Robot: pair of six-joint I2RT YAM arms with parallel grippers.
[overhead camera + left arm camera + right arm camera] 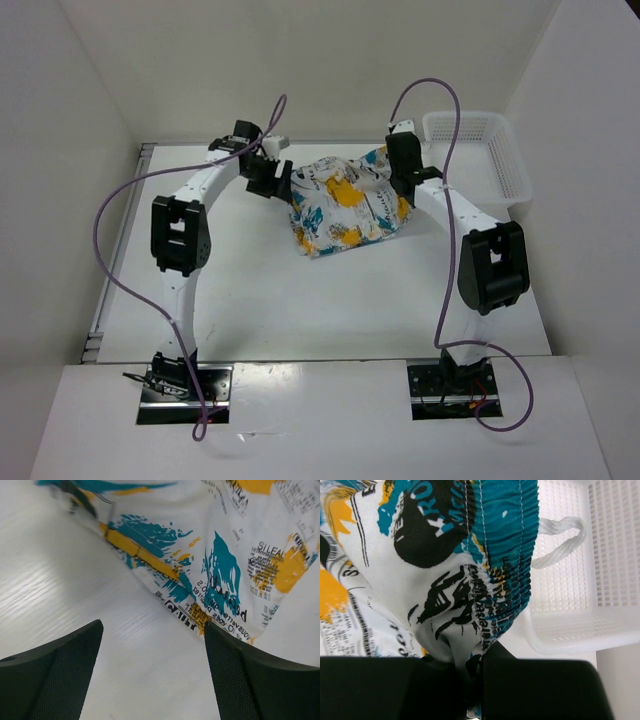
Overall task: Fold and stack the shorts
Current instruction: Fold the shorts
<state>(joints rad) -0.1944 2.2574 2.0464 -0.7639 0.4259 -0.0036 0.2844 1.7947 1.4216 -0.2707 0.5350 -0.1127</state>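
Pinched tight in the right gripper [467, 680], the waistband [505, 555] of the shorts [345, 205] is being held up, probably so the bunched cloth on the table [250, 300] can be spread for folding. Just beside their left edge, the left gripper [152, 632] is being held with jaws spread wide, grasping nothing. The white basket [505, 165] beside the right arm is being shown with no garment inside.

one shorts [345, 215], one white basket [480, 155]

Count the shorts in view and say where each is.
1. The shorts lie bunched on the table, waistband pinched in the right gripper, left of the basket. Others could hide underneath.
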